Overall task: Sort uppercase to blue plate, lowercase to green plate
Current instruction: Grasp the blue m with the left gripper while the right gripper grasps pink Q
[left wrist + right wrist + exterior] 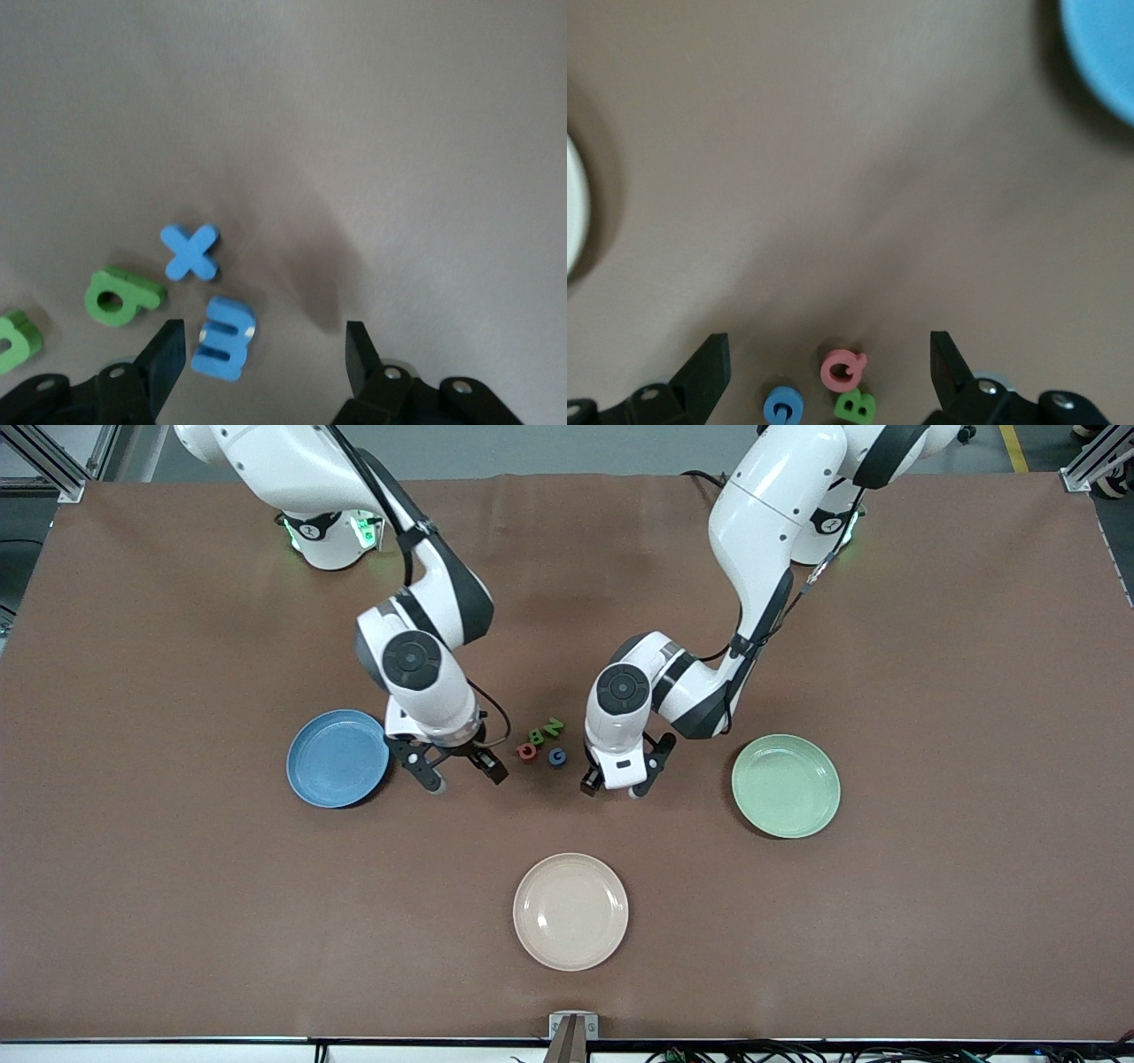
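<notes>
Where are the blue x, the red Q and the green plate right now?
blue x (190, 252): left wrist view, where its strokes cross.
red Q (842, 369): right wrist view, on the ring's foam.
green plate (786, 785): front view, bare middle of the dish, toward the left arm's end.

2 low tools (617, 784) (462, 772), fingers apart

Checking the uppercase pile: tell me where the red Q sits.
In the front view the red Q lies mid-table between the two grippers, touching the green B and beside the blue G; the blue plate lies toward the right arm's end.
</notes>
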`<state>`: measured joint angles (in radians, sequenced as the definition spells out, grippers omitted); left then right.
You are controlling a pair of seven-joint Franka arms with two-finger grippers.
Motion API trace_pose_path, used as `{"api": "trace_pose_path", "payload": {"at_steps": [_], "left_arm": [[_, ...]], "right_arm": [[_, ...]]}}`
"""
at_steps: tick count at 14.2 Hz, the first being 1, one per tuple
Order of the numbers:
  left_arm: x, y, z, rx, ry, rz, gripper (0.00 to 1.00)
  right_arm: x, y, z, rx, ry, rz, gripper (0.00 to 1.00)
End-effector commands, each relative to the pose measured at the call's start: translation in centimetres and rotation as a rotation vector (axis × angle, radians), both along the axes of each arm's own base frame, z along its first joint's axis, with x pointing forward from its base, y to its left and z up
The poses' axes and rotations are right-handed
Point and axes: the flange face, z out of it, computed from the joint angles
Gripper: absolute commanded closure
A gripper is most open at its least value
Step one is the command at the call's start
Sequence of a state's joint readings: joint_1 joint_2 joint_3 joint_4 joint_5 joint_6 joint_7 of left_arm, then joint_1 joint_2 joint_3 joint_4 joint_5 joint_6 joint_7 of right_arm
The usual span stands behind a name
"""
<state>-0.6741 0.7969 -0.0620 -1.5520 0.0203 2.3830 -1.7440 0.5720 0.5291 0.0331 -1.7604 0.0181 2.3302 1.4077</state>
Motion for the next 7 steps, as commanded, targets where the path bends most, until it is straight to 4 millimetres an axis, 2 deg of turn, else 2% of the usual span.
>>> {"api": "trace_pose_path", "payload": {"at_steps": [1, 7], "left_arm": [[-0.7, -0.2, -0.7, 0.016, -0.006, -0.006, 0.19], [-1.4, -0.2, -0.5, 0.027, 0.007, -0.008, 0.18]], "right_arm": [[-0.1, 0.9, -2.7, -0.013, -0.012, -0.024, 0.01], [-0.6, 1.6, -6.3, -0.013, -0.008, -0.030, 0.01]]}}
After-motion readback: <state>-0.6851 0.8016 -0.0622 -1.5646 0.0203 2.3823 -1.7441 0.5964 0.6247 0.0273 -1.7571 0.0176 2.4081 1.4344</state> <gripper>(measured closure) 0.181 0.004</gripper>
